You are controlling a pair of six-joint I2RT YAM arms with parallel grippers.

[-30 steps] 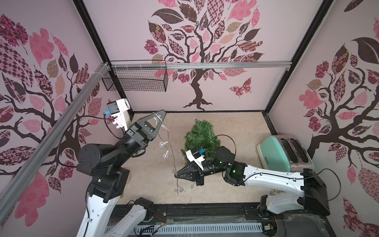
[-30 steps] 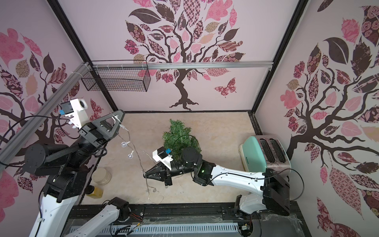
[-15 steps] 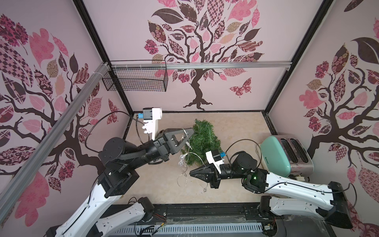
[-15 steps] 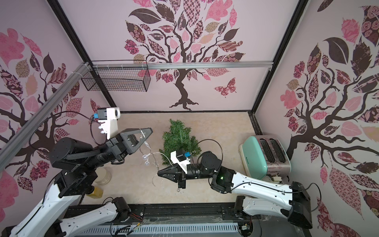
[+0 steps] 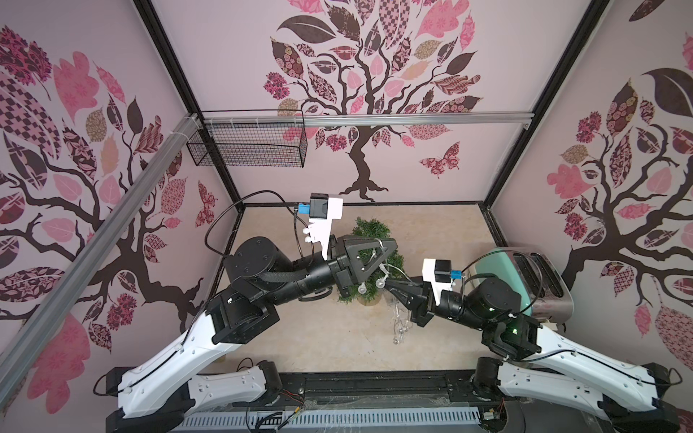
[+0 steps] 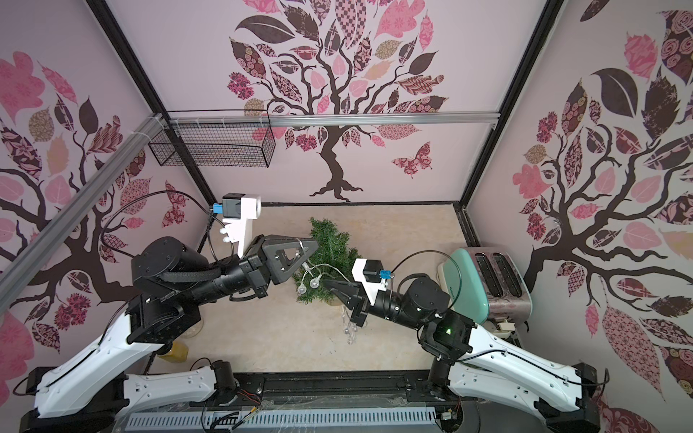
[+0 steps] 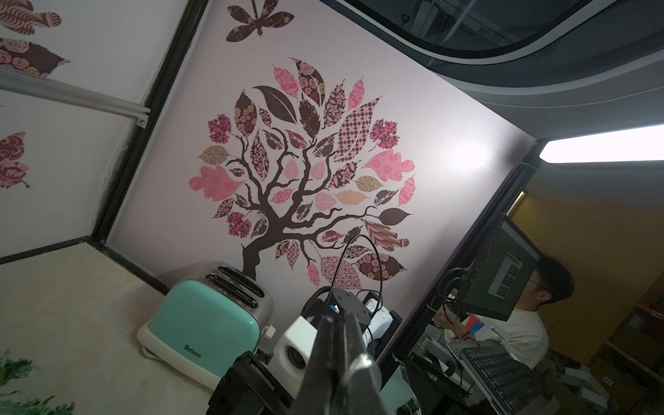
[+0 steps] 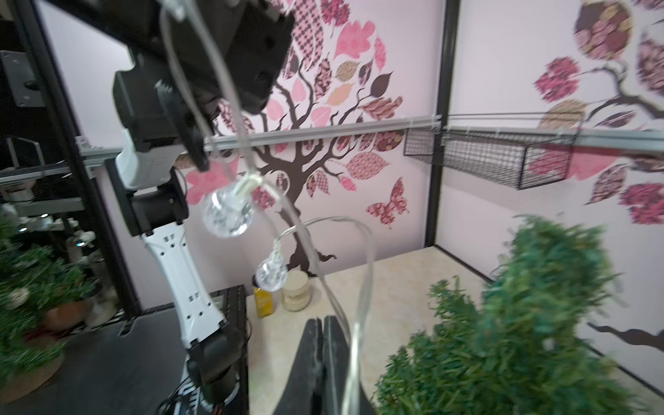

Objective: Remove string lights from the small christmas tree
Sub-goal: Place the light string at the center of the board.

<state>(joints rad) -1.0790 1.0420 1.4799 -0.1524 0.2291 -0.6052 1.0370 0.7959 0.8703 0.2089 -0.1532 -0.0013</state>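
Wiry, round-bulbed string lights hang beside bristly small christmas tree.

The left hand is seen with its fingers pressed together, and the right arm's white camera housing is seen just behind them. A mint-green Belinee toaster is stood on the desk against the wall, below a brown-and-pink tree sticker. Green branches of the small christmas tree are caught at the view's edge, and a person is seated at a monitor outside the enclosure.
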